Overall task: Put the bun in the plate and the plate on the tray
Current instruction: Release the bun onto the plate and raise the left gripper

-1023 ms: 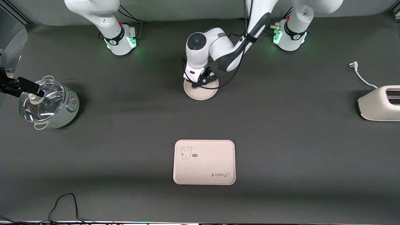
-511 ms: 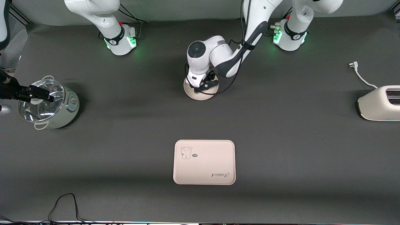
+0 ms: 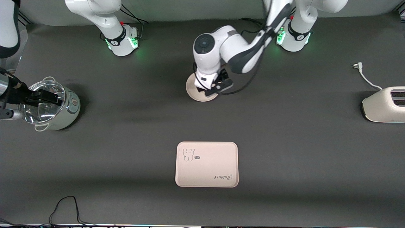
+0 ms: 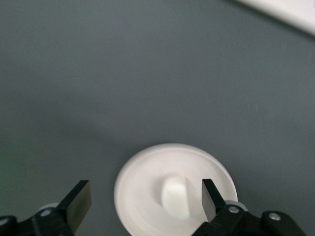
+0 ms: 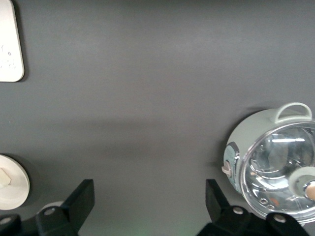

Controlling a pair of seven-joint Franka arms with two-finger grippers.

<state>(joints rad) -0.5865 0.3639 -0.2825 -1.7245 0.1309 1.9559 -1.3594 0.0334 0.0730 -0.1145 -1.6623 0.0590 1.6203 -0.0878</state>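
The cream plate lies on the dark table in front of the arm bases, farther from the front camera than the tray. The off-white bun lies on the plate; the left arm hides it in the front view. My left gripper is open and empty well above the plate, and its own view shows the fingers wide on either side of the bun. My right gripper is open and empty over the pot. Its own view shows the plate and a tray corner.
A glass-lidded pot stands at the right arm's end of the table and shows in the right wrist view. A white toaster with its plug is at the left arm's end. A black cable lies near the front edge.
The left gripper has shifted across the plate toward the left arm's end and turned. The right gripper has moved over the pot toward the table's middle.
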